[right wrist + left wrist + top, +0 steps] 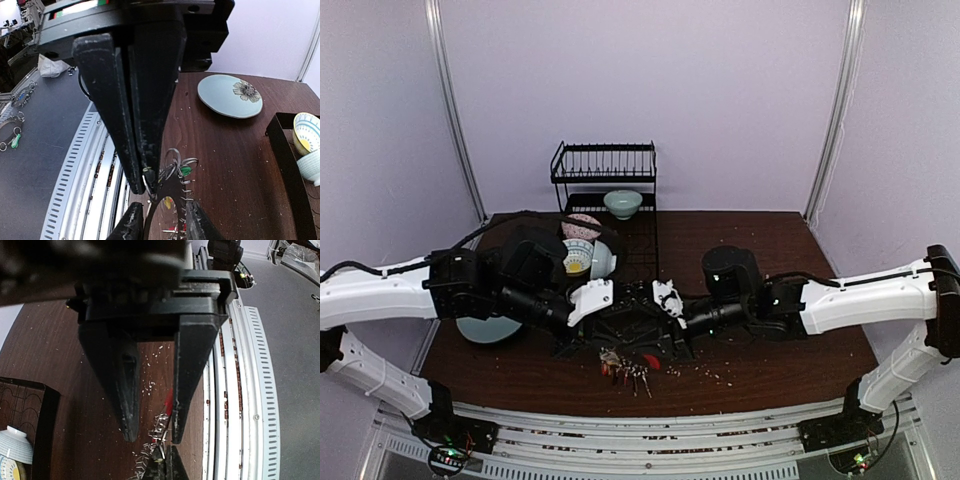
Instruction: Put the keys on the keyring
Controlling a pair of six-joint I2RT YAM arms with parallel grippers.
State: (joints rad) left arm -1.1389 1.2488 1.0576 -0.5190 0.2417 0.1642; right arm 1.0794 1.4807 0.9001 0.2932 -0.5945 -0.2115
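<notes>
The dark table carries one black dish rack at twelve o'clock and one pale plate. Both arms meet at centre. The left gripper is fully closed, its hold unclear. The right gripper is partly open. The keyring, a blurred bunch, is at six o'clock.

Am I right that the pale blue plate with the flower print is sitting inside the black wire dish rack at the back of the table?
Not quite. The pale blue plate with the flower print lies flat on the dark brown wooden table, outside the black wire dish rack. The right wrist view shows it resting on bare wood.
</notes>
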